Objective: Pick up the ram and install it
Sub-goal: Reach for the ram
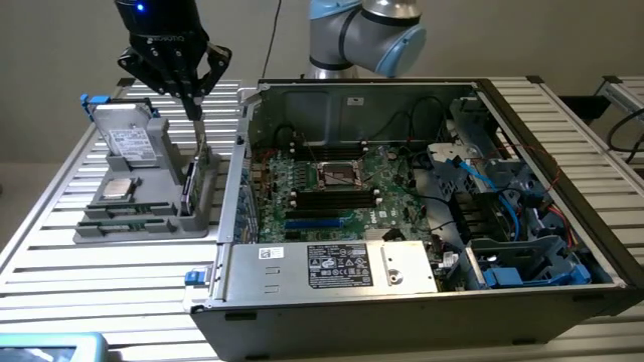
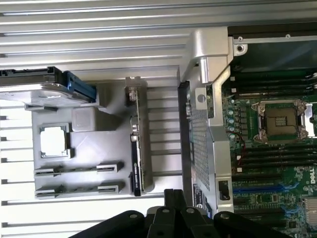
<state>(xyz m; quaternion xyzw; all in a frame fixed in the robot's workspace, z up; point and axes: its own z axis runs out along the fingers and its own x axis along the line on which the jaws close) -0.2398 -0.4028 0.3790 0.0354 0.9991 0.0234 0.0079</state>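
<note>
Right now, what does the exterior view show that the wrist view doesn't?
Exterior view: the arm's blue joint and the case's drive bays. Wrist view: the ram, its top edge seen from above. Both: the shut gripper, the ram standing in the grey holder, the processor chip, the motherboard.

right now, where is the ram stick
On the exterior view's left, the ram stands on edge in the grey tray, along the tray's front edge.
</note>
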